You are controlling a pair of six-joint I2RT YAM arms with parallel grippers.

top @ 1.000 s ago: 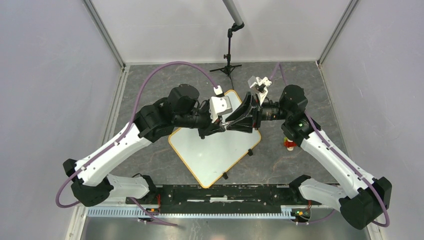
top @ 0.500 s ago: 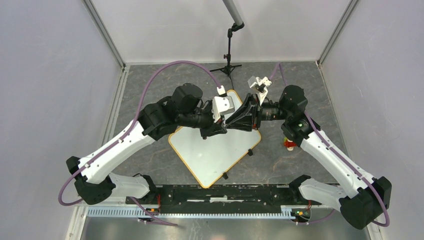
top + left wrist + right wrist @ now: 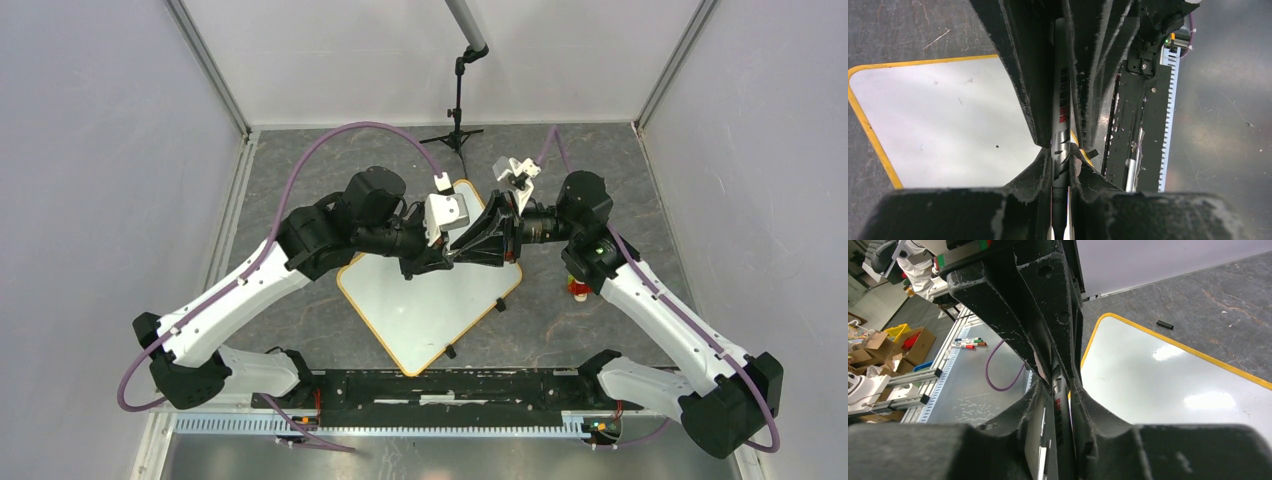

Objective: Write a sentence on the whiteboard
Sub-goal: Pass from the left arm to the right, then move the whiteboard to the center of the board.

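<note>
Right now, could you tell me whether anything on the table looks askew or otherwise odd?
The large white whiteboard with the yellow-orange rim lies turned like a diamond, not square to the table. Above it, the left gripper clamps one grey marker and the right gripper is closing around it. Its visible surface bears no writing.

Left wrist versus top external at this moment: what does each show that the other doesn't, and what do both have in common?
Only the left wrist: the marker, a grey printed barrel clamped in the left claw, with the right claw closing around it. Only the top external: the whole left arm and right arm, a tripod stand at the far edge, and a small red toy right of the board. Both: the whiteboard, with no writing where it shows.
</note>
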